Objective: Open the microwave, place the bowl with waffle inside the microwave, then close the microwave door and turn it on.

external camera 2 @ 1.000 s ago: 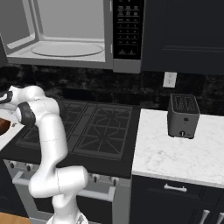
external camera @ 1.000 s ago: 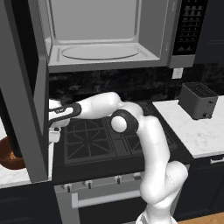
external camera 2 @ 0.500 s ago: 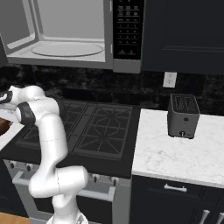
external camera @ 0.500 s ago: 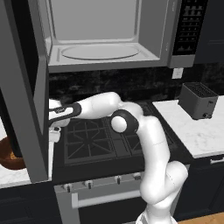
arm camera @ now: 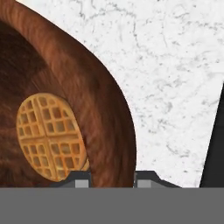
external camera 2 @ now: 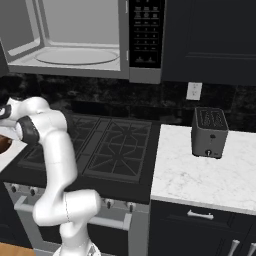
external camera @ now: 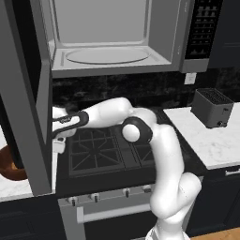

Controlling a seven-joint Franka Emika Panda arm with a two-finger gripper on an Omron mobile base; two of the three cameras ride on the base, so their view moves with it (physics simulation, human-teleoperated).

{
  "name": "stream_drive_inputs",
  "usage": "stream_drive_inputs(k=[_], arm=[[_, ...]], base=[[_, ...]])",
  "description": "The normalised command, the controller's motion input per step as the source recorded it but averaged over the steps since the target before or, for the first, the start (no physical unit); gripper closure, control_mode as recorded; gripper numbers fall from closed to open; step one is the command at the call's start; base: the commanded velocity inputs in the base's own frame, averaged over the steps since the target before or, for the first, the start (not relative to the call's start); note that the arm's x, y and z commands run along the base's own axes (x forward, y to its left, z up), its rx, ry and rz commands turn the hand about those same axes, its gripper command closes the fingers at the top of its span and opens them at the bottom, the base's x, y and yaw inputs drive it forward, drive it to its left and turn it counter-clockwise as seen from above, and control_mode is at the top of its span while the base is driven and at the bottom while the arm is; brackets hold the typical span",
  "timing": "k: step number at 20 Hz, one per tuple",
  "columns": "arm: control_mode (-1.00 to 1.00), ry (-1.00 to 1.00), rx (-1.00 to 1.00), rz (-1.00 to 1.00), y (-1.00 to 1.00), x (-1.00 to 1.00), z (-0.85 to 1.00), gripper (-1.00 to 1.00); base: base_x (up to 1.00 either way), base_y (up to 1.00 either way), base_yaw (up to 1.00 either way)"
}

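Note:
The microwave (external camera: 108, 56) hangs over the stove, its pale interior and glass turntable (external camera: 107, 55) exposed. The microwave door (external camera: 28, 108) is swung far out to the left. My arm reaches left under the microwave, and the hand passes behind the door's edge. In the hand view the reddish-brown bowl (arm camera: 65, 87) sits on white marble with the golden waffle (arm camera: 50, 135) lying inside it. My gripper (arm camera: 111, 179) straddles the bowl's near rim, one fingertip inside and one outside, shut on it. A part of the bowl (external camera: 11, 164) shows to the left of the door's edge.
The black gas stove (external camera: 108, 150) lies under my arm. A dark grey toaster (external camera 2: 209, 132) stands on the marble counter (external camera 2: 200, 180) to the right. The black button panel (external camera 2: 145, 30) is on the microwave's right side. A dark edge (arm camera: 214, 148) borders the marble beside the bowl.

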Motion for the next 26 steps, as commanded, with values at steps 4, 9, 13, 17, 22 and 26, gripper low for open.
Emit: stream_drive_inputs(k=[4, 9, 13, 17, 22, 26], arm=[[-1.0, -0.02, 0.04, -0.23, -0.63, -0.67, 0.49, 1.0], [-1.0, 0.0, 0.06, -0.12, -0.99, -0.45, 0.71, 1.0], [-1.0, 0.0, 0.07, -0.09, -1.0, -0.19, 0.63, 1.0], [-1.0, 0.0, 0.03, -0.09, -1.0, -0.26, 0.64, 1.0], [-1.0, -0.05, 0.0, -0.05, -1.0, -0.56, 0.87, 1.0], [-1.0, -0.05, 0.01, -0.04, -1.0, -0.49, 0.96, 1.0]], base=[[0.0, 0.0, 0.0], [0.0, 0.0, 0.0], [0.0, 0.0, 0.0], [0.0, 0.0, 0.0], [0.0, 0.0, 0.0], [0.0, 0.0, 0.0]])
